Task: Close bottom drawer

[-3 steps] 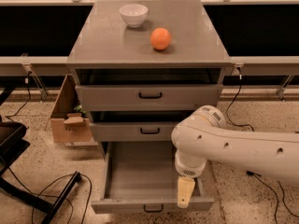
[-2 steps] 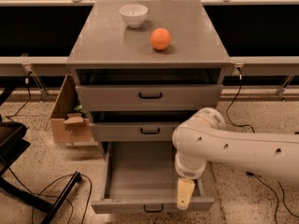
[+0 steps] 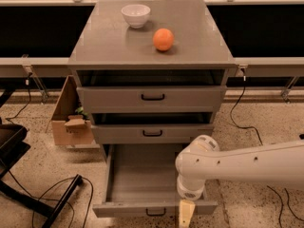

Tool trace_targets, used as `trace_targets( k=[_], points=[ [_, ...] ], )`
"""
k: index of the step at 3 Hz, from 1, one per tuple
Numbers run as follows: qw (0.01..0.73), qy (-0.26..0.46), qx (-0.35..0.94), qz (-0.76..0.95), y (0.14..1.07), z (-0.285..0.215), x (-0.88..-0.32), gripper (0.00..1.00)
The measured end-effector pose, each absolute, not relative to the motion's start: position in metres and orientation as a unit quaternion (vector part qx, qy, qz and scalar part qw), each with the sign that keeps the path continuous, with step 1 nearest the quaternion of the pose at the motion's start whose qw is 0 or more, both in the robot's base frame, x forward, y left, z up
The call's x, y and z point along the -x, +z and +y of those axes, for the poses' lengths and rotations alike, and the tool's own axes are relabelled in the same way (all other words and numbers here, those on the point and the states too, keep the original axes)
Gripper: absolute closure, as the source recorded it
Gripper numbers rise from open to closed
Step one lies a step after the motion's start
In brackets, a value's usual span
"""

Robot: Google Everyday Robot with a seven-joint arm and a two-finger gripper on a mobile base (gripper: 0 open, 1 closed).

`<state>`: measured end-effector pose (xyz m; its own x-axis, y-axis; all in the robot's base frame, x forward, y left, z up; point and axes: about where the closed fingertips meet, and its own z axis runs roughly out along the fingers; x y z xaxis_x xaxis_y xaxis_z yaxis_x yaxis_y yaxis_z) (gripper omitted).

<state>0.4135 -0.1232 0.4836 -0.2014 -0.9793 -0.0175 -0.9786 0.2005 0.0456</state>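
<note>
Gripper point(image 3: 186, 214) hung at the front edge of the bottom drawer point(image 3: 142, 182), which stood open; grip state could not be told.

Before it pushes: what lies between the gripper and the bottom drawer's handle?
Only bare grey front panel of the bottom drawer; the camera view shows the gripper at that panel, beside the handle.

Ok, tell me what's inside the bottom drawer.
The bottom drawer shows only bare floor where visible. The arm and the gripper, at its front right edge, hide that corner.
</note>
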Motion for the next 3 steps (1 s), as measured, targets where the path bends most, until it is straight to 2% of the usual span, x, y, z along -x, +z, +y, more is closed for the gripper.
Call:
trace_targets(
  k=[1, 3],
  points=[
    [0.036, -0.056, -0.629, -0.775, 0.407, -0.129, -0.404, 0.00],
    [0.061, -0.086, -0.622, -0.776, 0.349, -0.134, -0.395, 0.00]
  ],
)
